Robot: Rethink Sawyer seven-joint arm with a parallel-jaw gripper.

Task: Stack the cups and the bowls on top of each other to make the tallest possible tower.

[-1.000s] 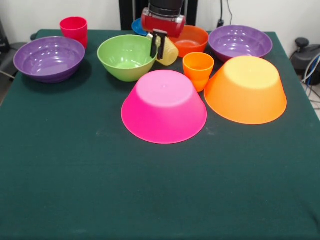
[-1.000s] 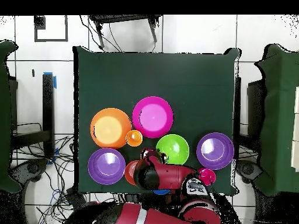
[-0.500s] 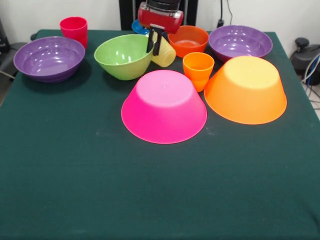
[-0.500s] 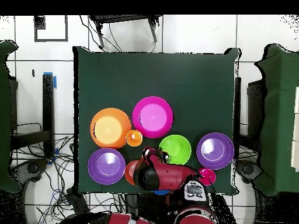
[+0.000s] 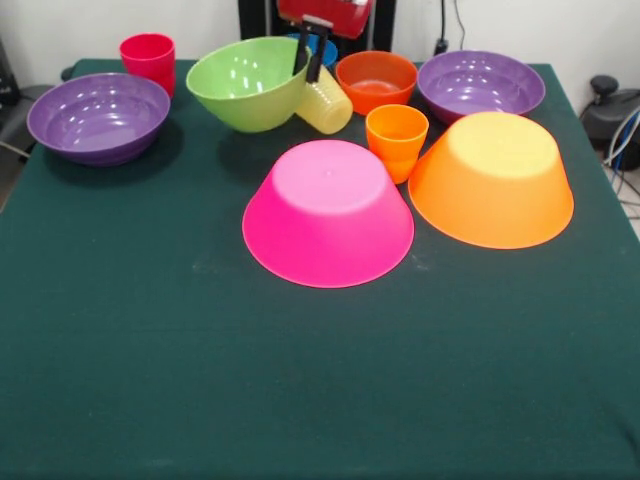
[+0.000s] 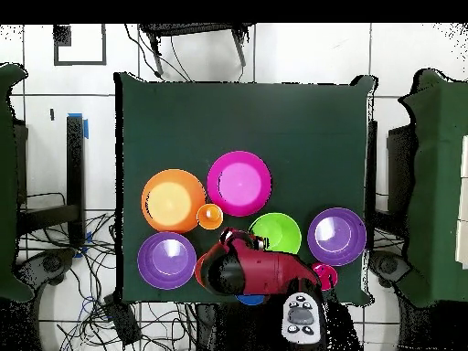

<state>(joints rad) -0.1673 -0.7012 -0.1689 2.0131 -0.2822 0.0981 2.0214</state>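
My gripper [image 5: 309, 60] is shut on the right rim of the green bowl [image 5: 245, 85], which hangs tilted above the cloth at the far side. The ribbed pale yellow cup [image 5: 325, 100] leans tilted against the bowl just below the fingers. The pink bowl [image 5: 328, 210] and the large orange bowl [image 5: 492, 178] stand upside down in the middle. The orange cup [image 5: 396, 138] stands upright between them. In the overhead view the arm [image 6: 260, 272] covers the gripper, beside the green bowl [image 6: 274, 232].
A purple bowl [image 5: 98, 115] and the red cup [image 5: 148, 55] are at far left. The orange-red bowl [image 5: 376, 80] is at far centre and a second purple bowl [image 5: 480, 85] is at far right. A blue bowl [image 5: 328, 48] peeks from behind the gripper.
The gripper has risen with the green bowl, which has lifted off the cloth and tilted. The yellow cup has shifted slightly with it.
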